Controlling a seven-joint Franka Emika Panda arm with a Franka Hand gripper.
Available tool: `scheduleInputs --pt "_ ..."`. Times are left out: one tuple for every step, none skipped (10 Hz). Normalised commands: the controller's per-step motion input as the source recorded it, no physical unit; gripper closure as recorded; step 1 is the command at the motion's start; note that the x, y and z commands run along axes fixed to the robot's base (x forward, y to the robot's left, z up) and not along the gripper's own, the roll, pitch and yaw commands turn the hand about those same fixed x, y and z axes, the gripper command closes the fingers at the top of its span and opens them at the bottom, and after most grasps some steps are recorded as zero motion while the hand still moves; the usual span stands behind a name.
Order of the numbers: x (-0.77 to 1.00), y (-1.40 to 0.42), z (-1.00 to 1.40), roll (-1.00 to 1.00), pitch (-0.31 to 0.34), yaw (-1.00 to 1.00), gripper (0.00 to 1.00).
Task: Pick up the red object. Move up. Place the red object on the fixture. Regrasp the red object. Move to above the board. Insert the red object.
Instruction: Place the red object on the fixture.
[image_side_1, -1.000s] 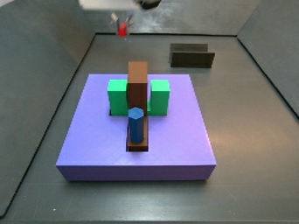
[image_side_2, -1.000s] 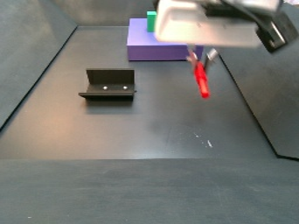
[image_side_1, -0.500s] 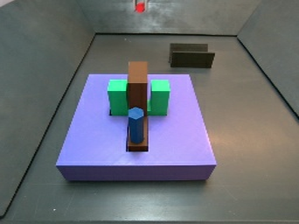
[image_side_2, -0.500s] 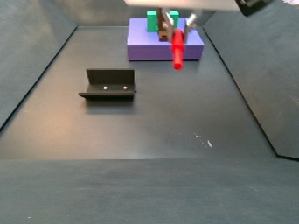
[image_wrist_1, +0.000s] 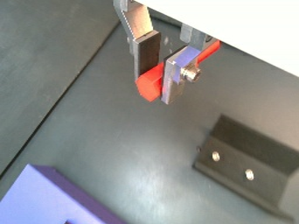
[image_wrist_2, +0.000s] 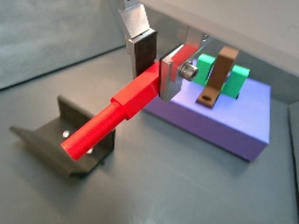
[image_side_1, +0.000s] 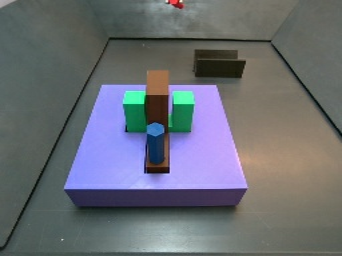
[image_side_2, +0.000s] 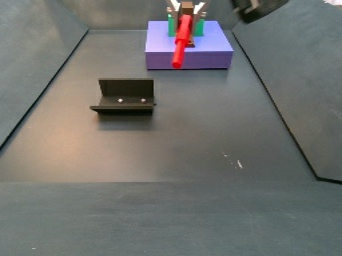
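Note:
My gripper (image_wrist_1: 162, 74) is shut on the red object (image_wrist_2: 111, 121), a slim bright-red peg that juts out lengthwise from between the fingers (image_wrist_2: 142, 54). The peg hangs high in the air in a side view (image_side_2: 182, 38), with the gripper (image_side_2: 189, 7) at the frame's top edge. Only a red tip (image_side_1: 175, 3) shows in a side view. The fixture (image_side_2: 124, 97), a small dark holder, stands on the floor apart from the peg and below it (image_wrist_2: 65, 140). The purple board (image_side_1: 158, 160) lies flat with green blocks (image_side_1: 135, 110), a brown block (image_side_1: 158, 93) and a blue peg (image_side_1: 155, 144).
Dark sloping walls ring the grey floor (image_side_2: 187, 140). The fixture (image_side_1: 219, 64) sits near the back wall beyond the board. The brown block (image_wrist_2: 215, 79) is the tallest thing on the board (image_wrist_2: 222, 127).
The gripper has risen with the red object in it and shifted sideways toward the fixture's side. The arm has almost left one side view. Nothing on the floor moved.

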Motion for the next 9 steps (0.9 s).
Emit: scheduleInputs --pt "0.85 0.0 0.0 -0.92 0.0 -0.23 1.0" --pt "0.93 0.0 0.0 -0.82 0.02 -0.21 1.0" --pt "0.92 -0.02 0.0 -0.7 0.177 -0.2 1.0" --pt "0.65 -0.04 -0.12 -0.17 0.4 -0.23 1.0" --pt "0.06 -0.01 -0.03 -0.08 0.0 -0.04 1.0" --pt "0.0 0.0 -0.04 0.0 0.0 0.0 1.0" --pt "0.27 0.0 -0.14 -0.01 0.04 0.0 1.0" --pt "0.43 0.0 -0.19 -0.07 0.063 0.0 1.0" --pt "0.91 -0.14 -0.22 -0.1 0.203 0.0 1.0"
